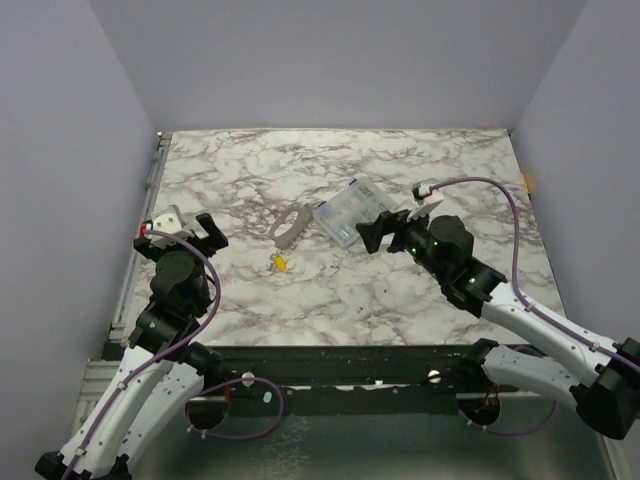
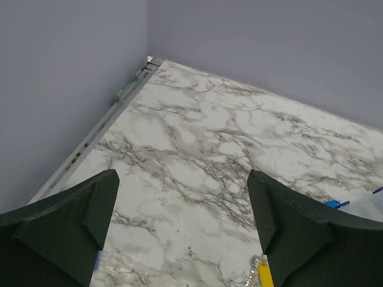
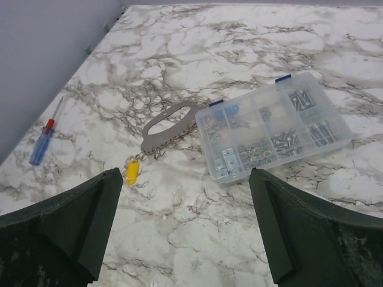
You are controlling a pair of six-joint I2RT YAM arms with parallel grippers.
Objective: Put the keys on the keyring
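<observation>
The keyring (image 3: 170,125) is a flat grey metal loop with a small chain along its edge, lying on the marble table left of the clear box; it also shows in the top view (image 1: 288,225). The yellow key (image 3: 131,171) lies at the loop's near end, touching its chain, and shows in the top view (image 1: 282,262) and the left wrist view (image 2: 264,275). A small blue piece (image 3: 232,110) sits in the box; I cannot tell whether it is the blue key. My left gripper (image 1: 190,228) is open and empty, left of the keyring. My right gripper (image 1: 395,222) is open and empty, right of the box.
A clear plastic compartment box (image 3: 272,134) of screws and nuts lies between the keyring and my right gripper, and also shows in the top view (image 1: 350,212). A blue-and-red-handled screwdriver (image 3: 43,142) lies near the table's left edge. Purple walls enclose the table.
</observation>
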